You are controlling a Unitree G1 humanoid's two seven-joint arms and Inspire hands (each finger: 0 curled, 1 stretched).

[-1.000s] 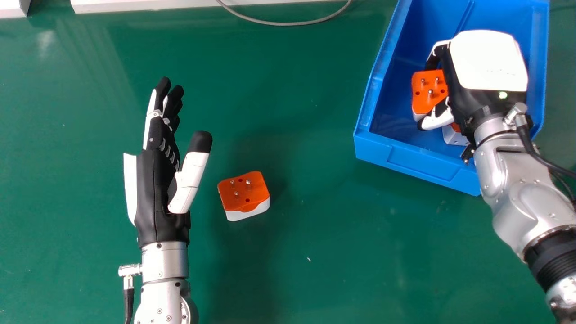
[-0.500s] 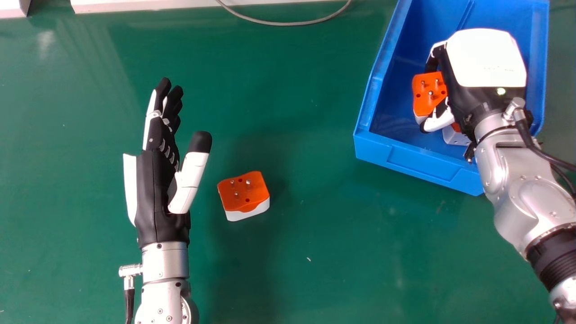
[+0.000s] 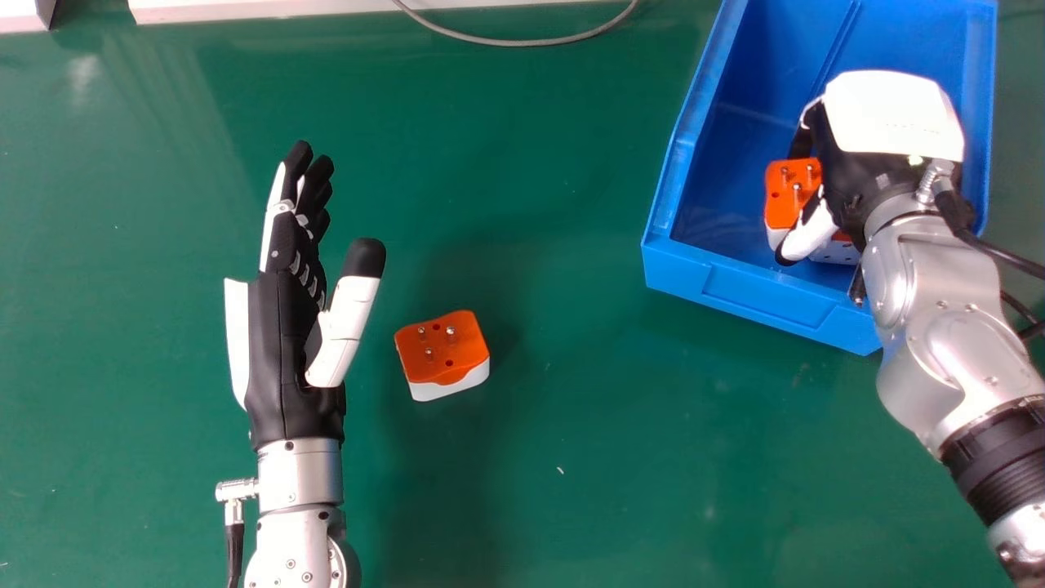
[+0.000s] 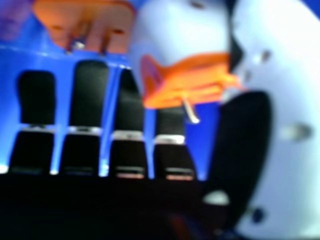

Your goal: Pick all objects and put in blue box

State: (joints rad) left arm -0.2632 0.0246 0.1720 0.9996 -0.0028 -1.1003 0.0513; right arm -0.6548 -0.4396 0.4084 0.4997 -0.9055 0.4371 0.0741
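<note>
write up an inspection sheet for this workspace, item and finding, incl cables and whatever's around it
surface: green table, light reflecting off it
job's things: loose adapter on the table, pins up; held adapter inside the blue box; another adapter in the box, partly hidden
clutter: small pale speck on the table
hands: left hand open, beside the loose adapter; right hand in the box, gripping the held adapter
cables: grey cable near the far edge; black cables at the right wrist
surroundings: white strip along the far side
</note>
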